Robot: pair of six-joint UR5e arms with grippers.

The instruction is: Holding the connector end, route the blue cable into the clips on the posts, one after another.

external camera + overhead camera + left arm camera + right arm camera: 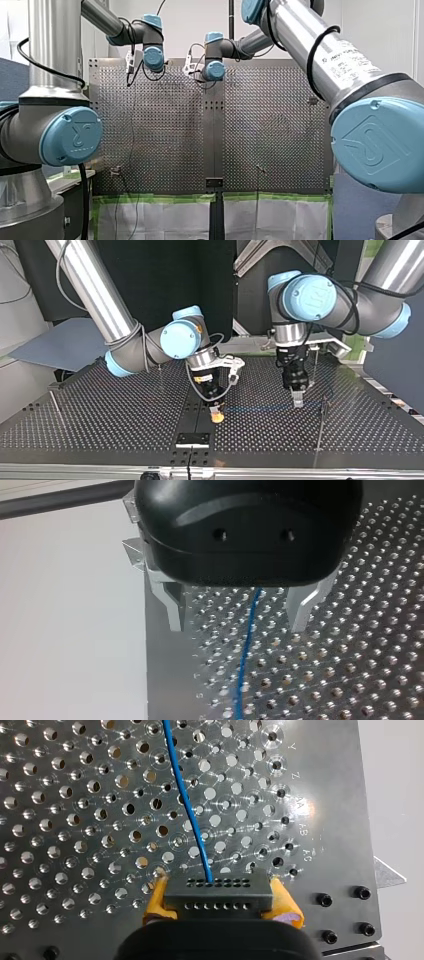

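Between the yellow pads [156,902] of my right gripper [218,896] sits the grey connector [218,887], clamped by its two short ends. The blue cable [187,805] leaves its front face and runs away across the perforated table [60,820]. Further from the connector along that cable, my left gripper [237,622] stands with its metal fingers [172,605] spread wide, one on each side of the blue line, gripping nothing. Beyond it, on the side away from the connector, a thin post [320,425] rises from the table; its clip is too small for me to read.

I judge the step in hand to be leading the cable to that first post. To do it well I would hold the connector firm and level so the cable does not twist, and move it slowly enough that the line is taut but not strained. The left fingers could close lightly as a guide and let the cable slide. The cable should meet the clip's mouth squarely, since a slack loop would likely miss it.
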